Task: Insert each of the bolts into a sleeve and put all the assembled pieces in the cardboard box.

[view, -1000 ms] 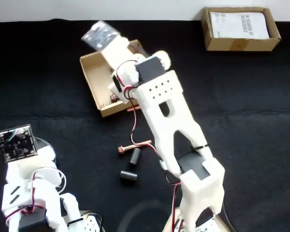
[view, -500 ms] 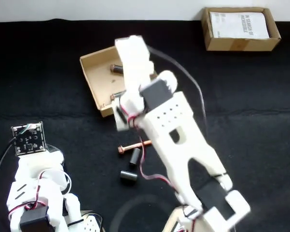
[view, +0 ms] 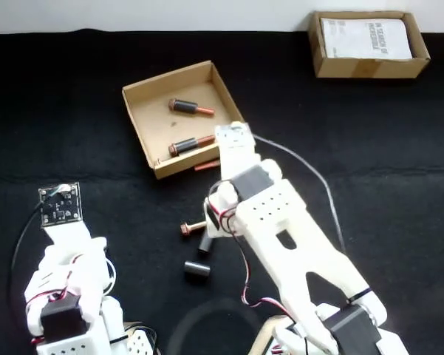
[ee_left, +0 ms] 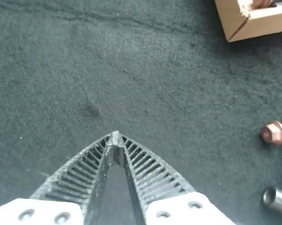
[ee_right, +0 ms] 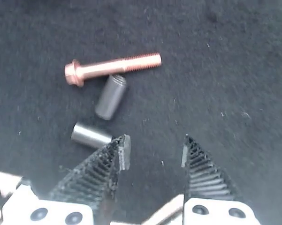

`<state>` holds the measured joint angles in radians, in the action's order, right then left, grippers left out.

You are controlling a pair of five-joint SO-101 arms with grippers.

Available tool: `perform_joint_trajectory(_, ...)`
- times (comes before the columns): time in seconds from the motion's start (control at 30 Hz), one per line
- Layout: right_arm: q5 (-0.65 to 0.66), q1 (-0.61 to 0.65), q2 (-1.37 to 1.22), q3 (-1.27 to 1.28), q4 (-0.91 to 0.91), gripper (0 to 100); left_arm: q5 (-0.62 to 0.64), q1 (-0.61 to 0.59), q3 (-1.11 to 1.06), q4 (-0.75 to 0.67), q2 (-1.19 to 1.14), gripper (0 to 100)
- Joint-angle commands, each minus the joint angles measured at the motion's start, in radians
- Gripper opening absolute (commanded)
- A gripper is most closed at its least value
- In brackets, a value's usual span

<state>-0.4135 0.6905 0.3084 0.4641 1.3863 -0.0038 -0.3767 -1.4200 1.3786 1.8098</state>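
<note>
High view, read from left to right. The white left arm [view: 63, 296] stands in the lower left of the frame. In its wrist view, the left end effector [ee_left: 115, 138] has its two ribbed fingers pressed together at the tips, with nothing between them, above the black felt-covered table [view: 399, 185].

At upper centre-left sits the open, shallow cardboard box [view: 137, 118]. It contains two assembled pieces, each a copper-coloured bolt seated in a dark sleeve. The far assembled piece [view: 190, 108] lies toward the top of the box and the near assembled piece [view: 190, 144] toward its lower wall; the two lie apart. A copper-coloured shaft [view: 207, 166] rests on the table just outside that lower wall, partly hidden by the white right arm [view: 295, 251], which runs from the lower right to the centre of the frame.

Below the box, at centre, lies a loose copper-coloured flanged bolt [view: 188, 228]. The first dark grey cylindrical metal sleeve [view: 205, 244] lies just beside the bolt's shaft, and the second dark grey cylindrical metal sleeve [view: 196, 268] a little below it.

In the right wrist view, the right end effector [ee_right: 155, 151] is partly open and holds nothing. One fingertip [ee_right: 123, 151] overlaps the second sleeve in the view, but is well above the table.

In the upper right, a smaller brown cardboard carton [view: 362, 68] holds a white printed sheet [view: 366, 37].
</note>
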Motion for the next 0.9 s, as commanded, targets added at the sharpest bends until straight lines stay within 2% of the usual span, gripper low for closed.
perform_joint_trajectory(0.0, -0.038, -0.007, 0.038, 0.059, -0.11, 16.6, -0.002, 0.007, -0.05, -0.074, 0.005, 1)
perform_joint_trajectory(0.37, -0.16, 0.104, 0.01, 0.162, -0.303, 16.6, -0.002, 0.007, -0.194, -0.183, 0.005, 1)
perform_joint_trajectory(0.6, -0.175, 0.136, -0.156, 0.157, -0.306, 16.6, -0.002, 0.007, -0.243, -0.189, 0.005, 1)
perform_joint_trajectory(0.87, -0.175, 0.156, -0.225, 0.084, -0.306, 16.6, -0.002, 0.007, -0.245, -0.189, 0.005, 1)
